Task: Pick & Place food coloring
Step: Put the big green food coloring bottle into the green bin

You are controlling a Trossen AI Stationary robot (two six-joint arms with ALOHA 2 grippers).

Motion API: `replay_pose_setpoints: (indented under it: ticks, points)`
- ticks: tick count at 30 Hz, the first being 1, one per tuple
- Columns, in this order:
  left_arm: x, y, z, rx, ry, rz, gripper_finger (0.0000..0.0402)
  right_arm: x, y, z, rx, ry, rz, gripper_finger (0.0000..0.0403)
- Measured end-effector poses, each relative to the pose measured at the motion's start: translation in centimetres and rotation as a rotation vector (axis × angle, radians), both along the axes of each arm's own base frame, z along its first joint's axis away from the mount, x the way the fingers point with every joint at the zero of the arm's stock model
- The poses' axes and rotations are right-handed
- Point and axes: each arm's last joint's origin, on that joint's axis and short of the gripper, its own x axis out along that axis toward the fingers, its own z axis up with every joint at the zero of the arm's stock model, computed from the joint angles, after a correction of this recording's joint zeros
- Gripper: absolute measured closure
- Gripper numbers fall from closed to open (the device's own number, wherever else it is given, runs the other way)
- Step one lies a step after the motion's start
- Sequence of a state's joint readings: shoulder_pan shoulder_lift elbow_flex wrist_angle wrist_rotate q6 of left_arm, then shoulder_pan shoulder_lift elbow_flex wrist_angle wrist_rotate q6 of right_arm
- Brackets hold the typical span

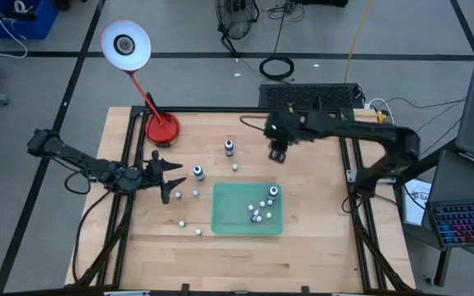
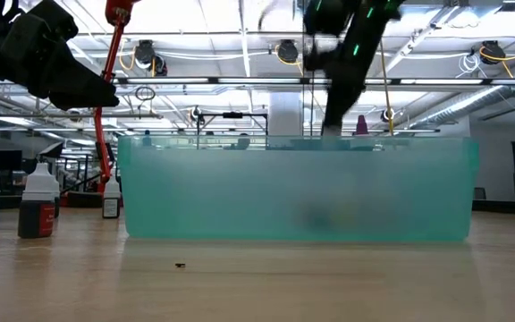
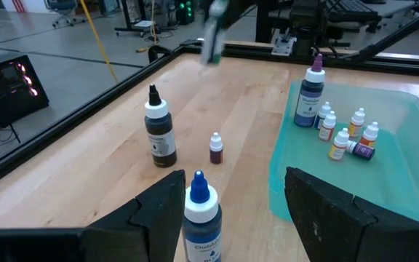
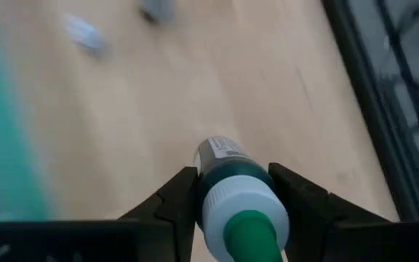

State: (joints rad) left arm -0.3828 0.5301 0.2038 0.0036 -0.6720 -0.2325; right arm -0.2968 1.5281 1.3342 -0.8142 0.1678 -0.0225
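Above the pale wooden table [image 1: 319, 214], behind the translucent green tray [image 1: 220, 215], my right gripper [image 4: 233, 191] clamps a small green-capped, dark-bodied food coloring bottle [image 4: 231, 188]. My left gripper [image 3: 233, 195] hovers with jaws apart short of a blue-tipped bottle [image 3: 199, 218].

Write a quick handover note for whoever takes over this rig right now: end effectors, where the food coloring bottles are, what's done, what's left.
Right end effector: shut on a green-tipped bottle, held above the table behind the green tray.
Left end effector: open, low over the table left of the tray, with a blue-tipped bottle just beyond its fingers, not gripped.
Done: several bottles already in the tray, one tall bottle plus a cluster of small ones.
Left: drop the held bottle in the tray, then collect the ones on the wood: the black-tipped bottle, a tiny bottle, and a few small ones left of the tray.
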Motion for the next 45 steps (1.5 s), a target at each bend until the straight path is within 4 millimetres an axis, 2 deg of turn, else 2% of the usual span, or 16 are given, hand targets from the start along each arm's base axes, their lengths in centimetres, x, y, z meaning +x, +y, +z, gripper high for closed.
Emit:
replay_pose_setpoints:
  ticks: [4, 7, 9, 14, 20, 26, 35, 45]
  points:
    - [0.0, 0.0, 0.0, 0.000, 0.000, 0.000, 0.0165, -1.8, 5.9, 3.5, 0.018, -0.113, 0.086, 0.0267]
    - [0.0, 0.0, 0.0, 0.000, 0.000, 0.000, 0.0165, -2.6, 10.6, 4.6, 0.052, -0.170, 0.171, 0.0267]
    - [0.0, 0.0, 0.0, 0.000, 0.000, 0.000, 0.0165, -2.9, 13.5, 4.7, 0.036, -0.185, 0.211, 0.0267]
    - [0.0, 0.0, 0.0, 0.000, 0.000, 0.000, 0.0165, -2.2, 19.4, 2.2, 0.055, -0.126, 0.304, 0.0267]
    - [0.0, 0.0, 0.0, 0.000, 0.000, 0.000, 0.0165, -0.5, 23.9, -0.8, 0.096, 0.010, 0.395, 0.0267]
    - [0.0, 0.0, 0.0, 0.000, 0.000, 0.000, 0.0165, 0.7, 25.3, -2.6, 0.095, 0.108, 0.417, 0.0267]
    - [0.0, 0.0, 0.0, 0.000, 0.001, 0.000, 0.0165, 1.8, 24.4, -4.6, 0.159, 0.213, 0.386, 0.0267]
    - [0.0, 0.0, 0.0, 0.000, 0.000, 0.000, 0.0165, 2.9, 24.0, -6.8, 0.148, 0.277, 0.386, 0.0268]
